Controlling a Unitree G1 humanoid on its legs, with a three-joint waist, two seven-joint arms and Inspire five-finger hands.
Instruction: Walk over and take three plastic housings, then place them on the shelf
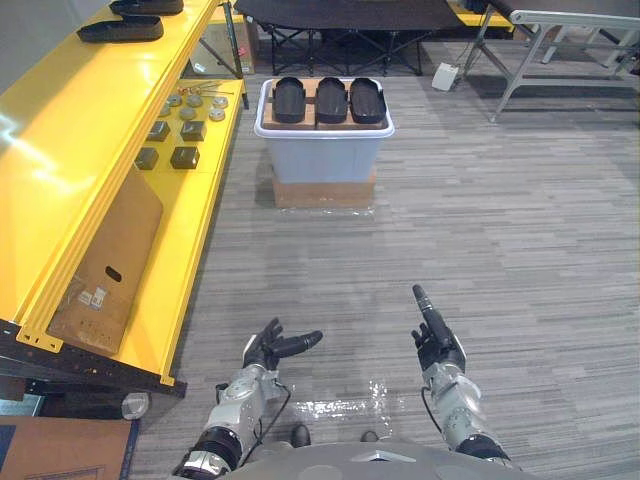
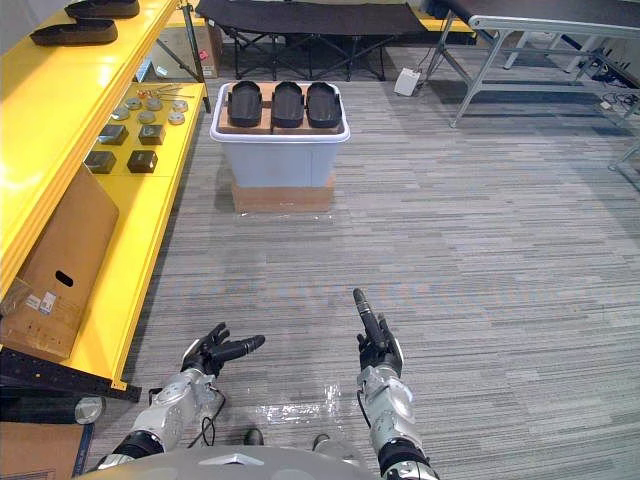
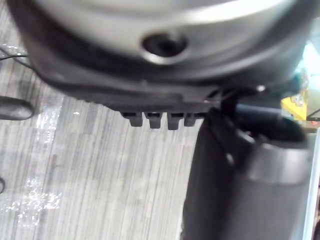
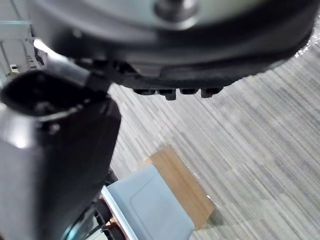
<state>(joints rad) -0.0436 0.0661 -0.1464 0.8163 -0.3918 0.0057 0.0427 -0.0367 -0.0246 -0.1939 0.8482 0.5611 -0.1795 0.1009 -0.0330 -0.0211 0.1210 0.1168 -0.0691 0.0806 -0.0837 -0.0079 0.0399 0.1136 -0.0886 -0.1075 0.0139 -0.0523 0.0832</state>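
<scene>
Low at the near edge of the head views, the right hand (image 1: pixel 438 348) is open, its thumb pointing ahead and its fingers (image 1: pixel 425 305) down, with nothing in them. The left hand (image 1: pixel 262 350) hangs level with it, well apart from it, its own fingers relaxed and a little spread, also empty. Both hands hover over the grey striped floor (image 1: pixel 500 250), touching nothing. Straight ahead and well away from both hands, the three black plastic housings (image 1: pixel 331 100) lie side by side, just beside one another, on a brown cardboard slab (image 1: pixel 268 115) that covers the top of a pale bin (image 1: pixel 324 160) with a white rim. The bin itself stands on a flat cardboard base (image 1: pixel 324 192) on the floor, and the right wrist view shows the bin and base past the hand's dark bulk. Along the robot's left runs the yellow shelf (image 1: pixel 70 130). At the far end of its upper level lie two more black housings (image 1: pixel 120 29). On its lower level sit small dark blocks (image 1: pixel 184 157) and round metal pieces (image 1: pixel 195 100), and nearer the robot a cardboard sheet (image 1: pixel 105 262) lies tucked under the upper level. Beyond the bin stand a black folding cot (image 1: pixel 345 15) and, to the right, a grey metal frame (image 1: pixel 540 50), with a small white box (image 1: pixel 445 76) on the floor between them.
</scene>
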